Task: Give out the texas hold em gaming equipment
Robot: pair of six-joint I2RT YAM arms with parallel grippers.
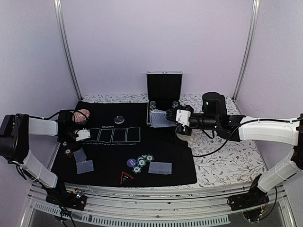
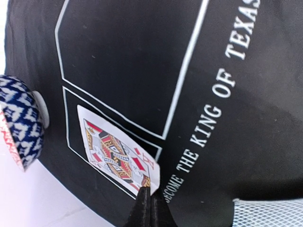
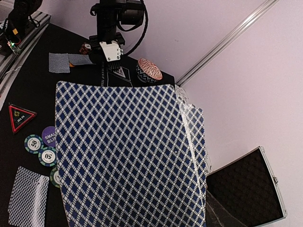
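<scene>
Nearest the arm bases, a triangle marker is noted on the black mat. Just beyond it, green-and-white chips are clustered, touching a purple button on their left. Centre cards lie face down just to the right of the chips. Left cards, also face down, are seen near the mat's left edge. Further in, the left gripper is clenched on the near corner of a face-up card, a red court card held low over a white printed outline on the mat. A round patterned object stands just beside that outline. A black button lies beyond the printed row. The right gripper is recorded grasping a deck above the mat's far right edge, blue-diamond backs towards its wrist camera. An open case stands farthest back.
</scene>
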